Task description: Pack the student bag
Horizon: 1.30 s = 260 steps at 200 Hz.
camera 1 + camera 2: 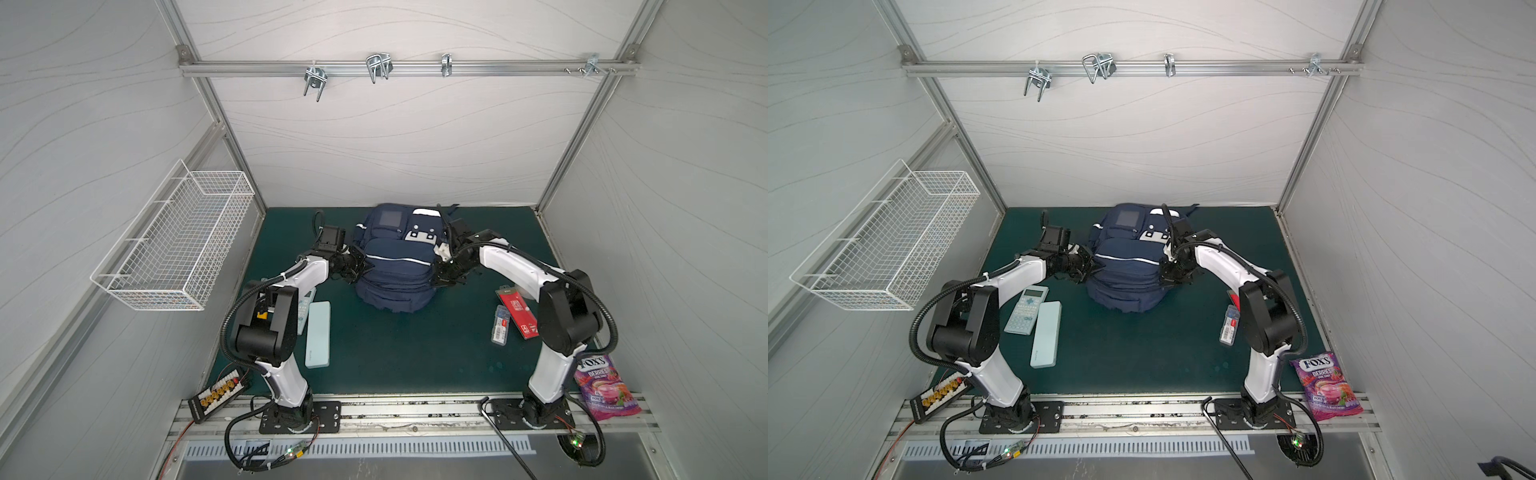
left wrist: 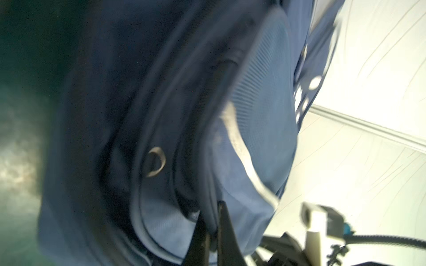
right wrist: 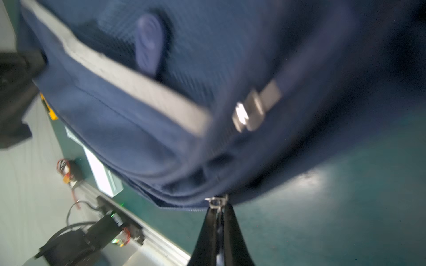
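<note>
Our right pincer (image 3: 219,207) is closed tight on the small metal zip pull (image 3: 214,200) at the edge of the student bag (image 3: 129,129), its two black fingers pressed together with only the tab between them. Our left pincer (image 2: 212,210) is likewise drawn together, and it looks to be nipping a fold of the bag's navy fabric beside a zip line (that wrist view is blurred, so we cannot say which seam). In both top views the two pincers sit against opposite flanks of the bag, which lies slumped in the middle of the green worktop (image 1: 395,357), towards the rear wall, with its front pockets and white stripe facing up.

Further out, a calculator (image 1: 1027,311) and a pale case (image 1: 1045,334) lie side by side near our left arm. A small clear box (image 1: 500,324) and a red packet (image 1: 519,313) lie near our right arm, and a bag of sweets (image 1: 606,384) sits at the front corner. All of them are apart from the bag, so we judge that we are only at the opening step.

The hold on the pull is the weak point. The tab is thin and smooth, and a tug off the zip's line could slide it out of the fingertips. The bag is soft and unweighted. If the left hold on the fabric gives, the whole bag may drag across the worktop instead of unzipping, or loose cloth may bunch and jam the slider.
</note>
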Tool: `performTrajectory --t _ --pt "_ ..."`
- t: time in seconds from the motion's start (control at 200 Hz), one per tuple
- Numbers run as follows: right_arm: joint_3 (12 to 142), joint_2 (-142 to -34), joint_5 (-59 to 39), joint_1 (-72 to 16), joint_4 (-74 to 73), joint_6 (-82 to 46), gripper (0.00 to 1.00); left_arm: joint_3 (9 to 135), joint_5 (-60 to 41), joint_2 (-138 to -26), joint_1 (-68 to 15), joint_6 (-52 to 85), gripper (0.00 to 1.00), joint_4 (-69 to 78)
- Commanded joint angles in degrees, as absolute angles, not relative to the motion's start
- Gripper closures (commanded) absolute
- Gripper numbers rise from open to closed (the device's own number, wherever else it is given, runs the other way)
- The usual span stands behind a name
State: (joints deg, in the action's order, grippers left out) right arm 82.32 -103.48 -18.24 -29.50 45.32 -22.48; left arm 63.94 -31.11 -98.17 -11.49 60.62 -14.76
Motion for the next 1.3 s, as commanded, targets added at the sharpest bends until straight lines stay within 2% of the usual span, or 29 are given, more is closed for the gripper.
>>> performTrajectory --t 0.0,0.16,0.225,0.3,0.39,0.47,0.635,0.795,0.88,0.93,1.026,1.206,1.236,1.296 --pt "81.5 -99.8 -19.7 -33.6 51.3 -14.9 1.0 65.3 -31.5 -95.3 -15.0 61.7 1.0 -13.7" --pt "80.5 -100.6 -29.0 -40.6 46.9 -11.8 1.0 63.5 -33.7 -95.7 -17.9 72.5 1.0 -3.7" --pt "82.3 -102.6 -33.6 -41.9 41.7 -13.1 1.0 64.7 -33.5 -95.3 -19.1 72.9 1.0 -5.1" --pt "86.3 -106.9 -33.2 -41.5 38.9 -16.0 1.0 65.2 -33.2 -94.2 -19.7 73.2 1.0 -5.8" --pt "90.3 -110.3 -23.3 -40.9 41.6 -17.5 1.0 64.7 -33.0 -92.7 -19.7 73.6 1.0 -6.5" --pt "87.8 -107.6 -15.1 -38.2 43.0 -20.6 1.0 64.4 -31.6 -91.1 -18.8 71.3 1.0 -11.6" --pt "81.6 -99.5 -11.1 -32.2 47.6 -20.4 1.0 57.6 -29.4 -86.0 -13.5 69.9 1.0 -15.2" --pt "79.3 -95.5 -10.9 -32.2 50.7 -18.3 1.0 58.6 -32.7 -87.0 -13.5 68.4 1.0 -13.8" --pt "78.9 -95.3 -12.9 -32.8 51.5 -17.0 1.0 61.8 -35.4 -89.8 -14.0 66.1 0.67 -13.6" --pt "79.0 -95.6 -13.7 -33.3 51.9 -16.3 1.0 63.4 -34.9 -91.0 -13.7 63.6 0.56 -14.5" --pt "79.4 -96.6 -14.5 -34.2 52.5 -15.5 1.0 65.9 -34.2 -93.9 -12.5 59.8 0.46 -15.9" --pt "80.6 -97.9 -14.6 -34.6 52.8 -15.1 1.0 68.0 -35.4 -100.4 -10.0 56.2 0.36 -16.3" --pt "80.8 -98.0 -14.7 -34.7 53.0 -15.0 1.0 68.4 -35.8 -101.7 -10.0 55.9 0.31 -16.0" --pt "81.1 -98.3 -14.5 -34.9 53.2 -14.9 1.0 68.3 -37.6 -103.7 -10.3 56.9 0.33 -12.9"
